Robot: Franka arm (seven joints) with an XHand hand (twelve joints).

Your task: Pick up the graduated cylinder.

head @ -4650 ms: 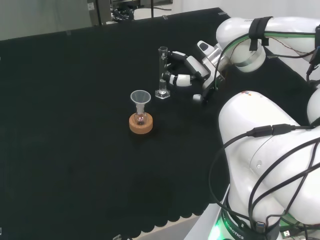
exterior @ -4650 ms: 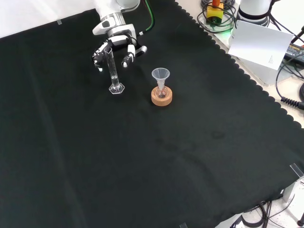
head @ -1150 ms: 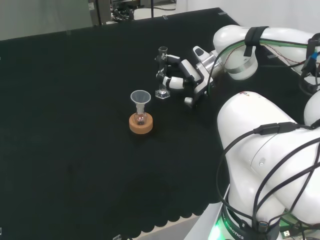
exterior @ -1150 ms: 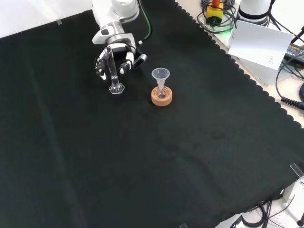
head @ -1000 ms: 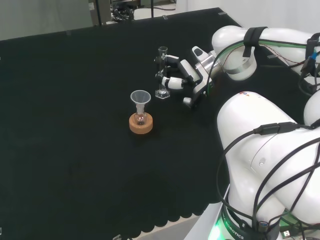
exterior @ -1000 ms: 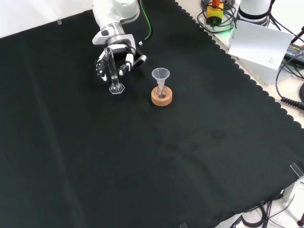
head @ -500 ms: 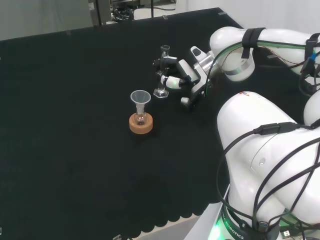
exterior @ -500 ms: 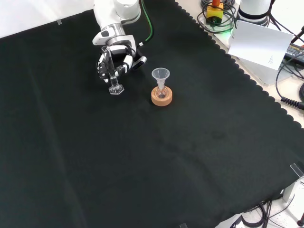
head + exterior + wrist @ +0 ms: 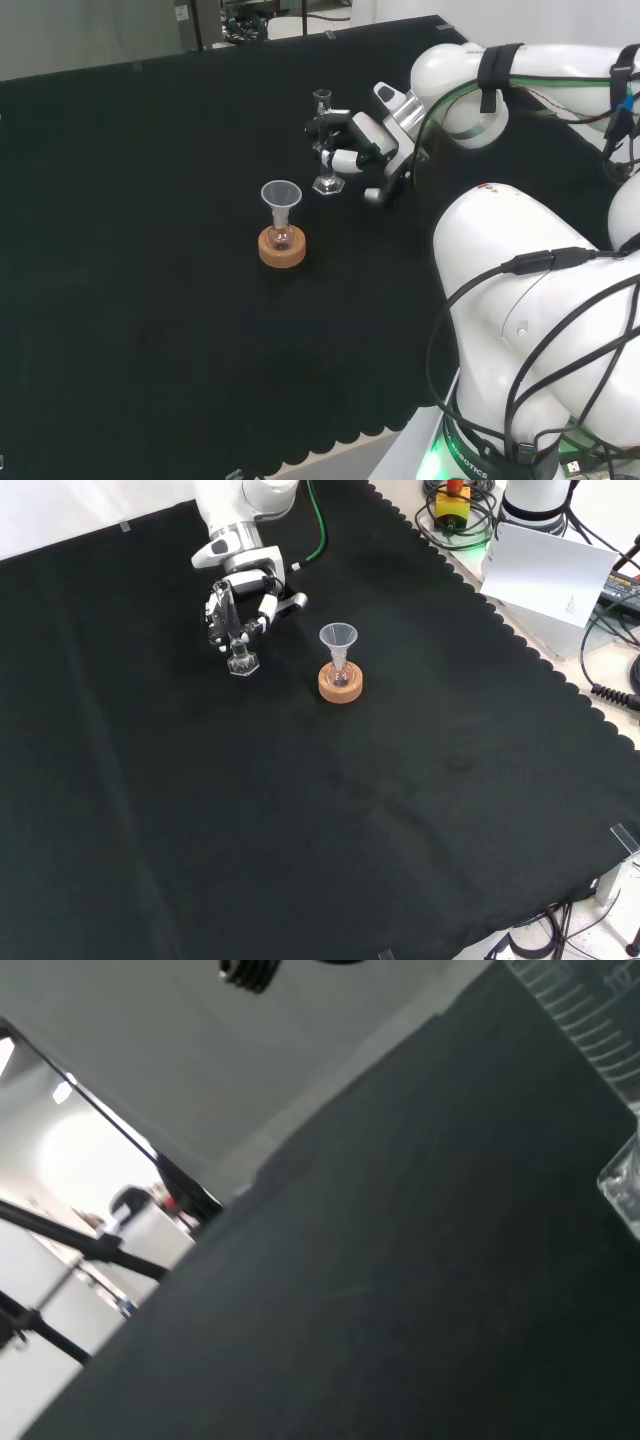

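Observation:
The graduated cylinder (image 9: 323,135) is a slim clear tube on a hexagonal foot, near the cloth's far middle in the head view. The black and white hand (image 9: 357,142) reaches in from the right, its fingers and thumb curled round the tube's middle. In the front view the hand (image 9: 247,602) comes from the top and wraps the cylinder (image 9: 233,635), which leans slightly; its foot is at or just above the cloth. The wrist view has the cylinder's printed scale (image 9: 585,1015) and foot close by.
A clear funnel (image 9: 281,196) sits in a small flask on a cork ring (image 9: 282,249), just nearer than the cylinder in the head view and to its right in the front view (image 9: 340,684). A white sheet (image 9: 545,568) and cables lie beyond the cloth's scalloped edge.
The hand, open beside the cylinder earlier, has closed its fingers round the tube. The cylinder has tipped and shifted a little with the hand.

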